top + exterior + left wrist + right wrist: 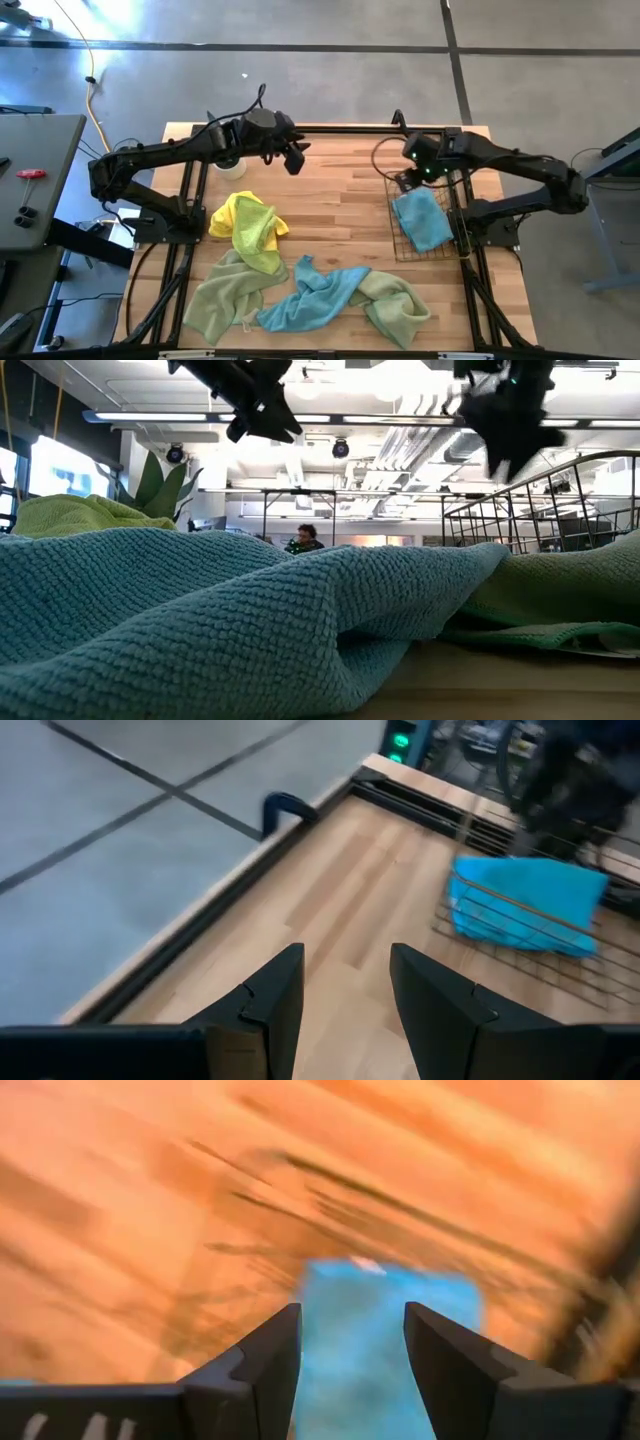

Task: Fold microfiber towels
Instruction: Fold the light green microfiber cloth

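Note:
A folded light blue towel lies flat in the copper wire basket at the table's right. My right gripper hangs open above the basket's far end, and the right wrist view shows the blue towel below the gap between its fingers, apart from them. My left gripper hovers open over bare wood at the far middle. Loose towels lie crumpled on the near half: a yellow one under a lime one, a pale green one, a light blue one and a green one.
A potted plant stands at the far left beside the left arm. Bare wood lies between the loose towels and the basket. In the low view the loose blue towel fills the foreground. A grey side table stands off the left edge.

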Robot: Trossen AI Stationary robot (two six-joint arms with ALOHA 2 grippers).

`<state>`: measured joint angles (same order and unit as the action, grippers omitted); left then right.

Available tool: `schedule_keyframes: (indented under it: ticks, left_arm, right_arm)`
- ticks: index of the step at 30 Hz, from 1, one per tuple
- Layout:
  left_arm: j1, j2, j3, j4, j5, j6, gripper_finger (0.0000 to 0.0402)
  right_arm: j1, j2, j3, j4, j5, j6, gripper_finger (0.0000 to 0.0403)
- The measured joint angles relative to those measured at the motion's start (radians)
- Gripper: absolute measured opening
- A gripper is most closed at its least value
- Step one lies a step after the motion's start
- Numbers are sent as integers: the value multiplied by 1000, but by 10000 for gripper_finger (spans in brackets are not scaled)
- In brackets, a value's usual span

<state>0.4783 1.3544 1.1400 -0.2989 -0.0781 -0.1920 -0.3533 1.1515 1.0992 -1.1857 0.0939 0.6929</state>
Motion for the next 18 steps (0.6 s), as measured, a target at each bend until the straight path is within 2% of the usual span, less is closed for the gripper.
schedule_keyframes:
  ticks: [5,10,14,18]
  left_arm:
    - [-64,0,0,-92,102,-64,140]
    - [-175,0,0,-283,111,-190,140]
    - [-273,0,0,-467,48,-348,140]
    - [-378,0,0,-648,-60,-590,140]
  right_arm:
    - [29,0,13,222,-12,-149,171]
    - [52,11,13,342,-2,-244,172]
    - [66,18,13,397,46,-275,172]
    - [75,30,13,456,75,-271,172]
